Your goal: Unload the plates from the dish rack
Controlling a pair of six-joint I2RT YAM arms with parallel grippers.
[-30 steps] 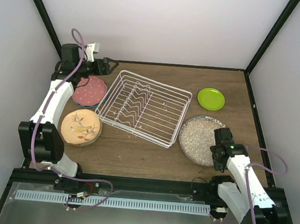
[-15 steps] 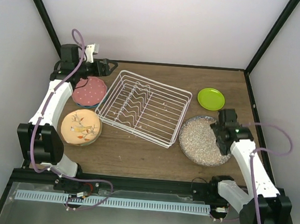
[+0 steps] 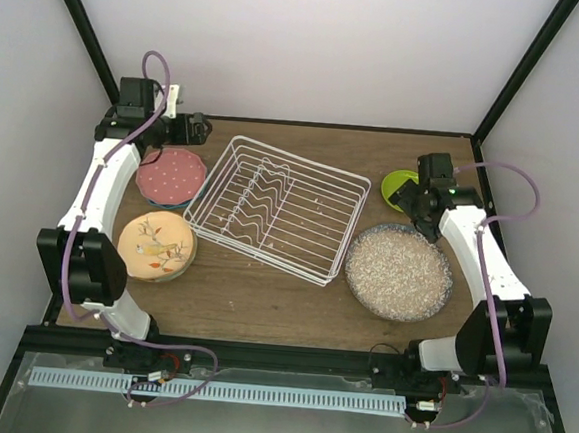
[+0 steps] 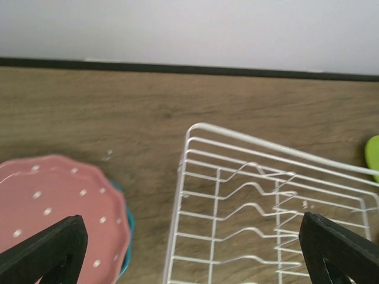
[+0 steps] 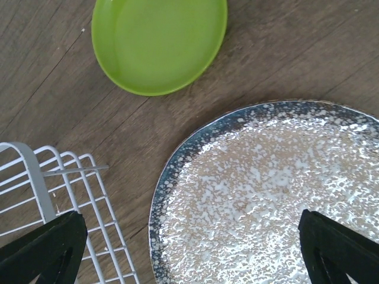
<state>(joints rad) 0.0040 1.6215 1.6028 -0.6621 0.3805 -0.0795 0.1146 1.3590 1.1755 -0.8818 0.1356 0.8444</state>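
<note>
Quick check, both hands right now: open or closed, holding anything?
Left hand: open, holding nothing.
Right hand: open, holding nothing.

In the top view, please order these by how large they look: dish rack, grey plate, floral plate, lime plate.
Largest to smallest:
1. dish rack
2. grey plate
3. floral plate
4. lime plate, partly hidden, so less sure

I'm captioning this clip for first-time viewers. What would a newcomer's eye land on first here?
The white wire dish rack, holding no plates, sits in the middle of the table. To its right lies a large grey speckled plate, with a small lime green plate behind it. Left of the rack are a pink dotted plate and, nearer the front, a cream floral plate.
</note>
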